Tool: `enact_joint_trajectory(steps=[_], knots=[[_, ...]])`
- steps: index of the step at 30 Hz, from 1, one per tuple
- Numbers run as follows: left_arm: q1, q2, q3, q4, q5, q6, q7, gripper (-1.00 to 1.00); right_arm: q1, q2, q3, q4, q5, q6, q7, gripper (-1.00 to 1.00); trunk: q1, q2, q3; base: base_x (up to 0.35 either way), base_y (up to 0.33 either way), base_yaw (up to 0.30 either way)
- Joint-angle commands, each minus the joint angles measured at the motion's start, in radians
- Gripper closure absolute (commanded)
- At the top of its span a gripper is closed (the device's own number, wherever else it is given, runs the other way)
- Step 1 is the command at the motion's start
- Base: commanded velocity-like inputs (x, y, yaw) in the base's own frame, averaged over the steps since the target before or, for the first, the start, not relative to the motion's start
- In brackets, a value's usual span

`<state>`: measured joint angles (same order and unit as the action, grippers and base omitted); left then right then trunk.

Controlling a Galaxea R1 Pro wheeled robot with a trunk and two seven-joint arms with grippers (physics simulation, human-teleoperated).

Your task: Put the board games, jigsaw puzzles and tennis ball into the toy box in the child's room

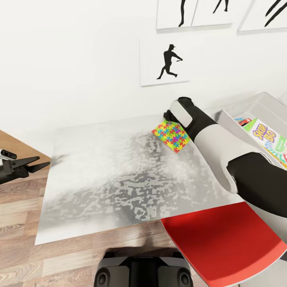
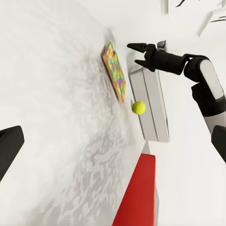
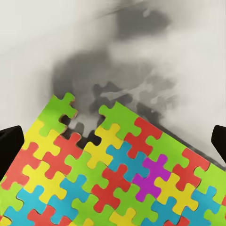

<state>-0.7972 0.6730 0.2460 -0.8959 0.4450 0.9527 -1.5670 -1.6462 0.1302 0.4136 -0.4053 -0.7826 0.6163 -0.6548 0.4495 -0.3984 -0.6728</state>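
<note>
Broadly, a mottled grey-white table [image 1: 99, 179] fills the head view, set against a white wall hung with silhouette pictures [image 1: 164, 61]. At its right edge sits the grey toy box [image 1: 263, 104], with a Skip-Bo board game [image 1: 269, 139] lying inside it. A red chair seat [image 1: 225, 243] stands below the table's near right corner. The right arm reaches over the table toward the jigsaw puzzle, and the right gripper [image 2: 137, 54] hangs just above the jigsaw puzzle [image 1: 170, 136]; in the left wrist view its fingers are spread wide and apart from the puzzle, and in the right wrist view the dark fingertips [image 3: 10, 146] flank the multicoloured pieces at either edge. The puzzle lies on the table just beside the box. The left gripper [image 1: 34, 164] hovers off the table's left side over the wooden floor, jaws parted and holding nothing. Smallest is the yellow tennis ball [image 2: 138, 107], seen close against the box's side
</note>
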Motion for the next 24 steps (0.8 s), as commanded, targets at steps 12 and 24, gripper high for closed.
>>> enact_joint_trajectory(steps=[12,24], knots=[[0.020,-0.001,-0.001,-0.044,0.000,0.012,-0.004,-1.00,-0.020,-0.001,0.007,-0.039,-0.009,0.004,-0.010,-1.00,0.001,-0.002,-0.012,0.000,0.000,0.000],[0.027,-0.002,-0.001,-0.054,0.001,0.013,-0.004,-1.00,-0.036,-0.001,0.006,-0.042,-0.010,0.006,-0.010,-1.00,0.001,-0.002,-0.024,0.000,0.000,0.000]])
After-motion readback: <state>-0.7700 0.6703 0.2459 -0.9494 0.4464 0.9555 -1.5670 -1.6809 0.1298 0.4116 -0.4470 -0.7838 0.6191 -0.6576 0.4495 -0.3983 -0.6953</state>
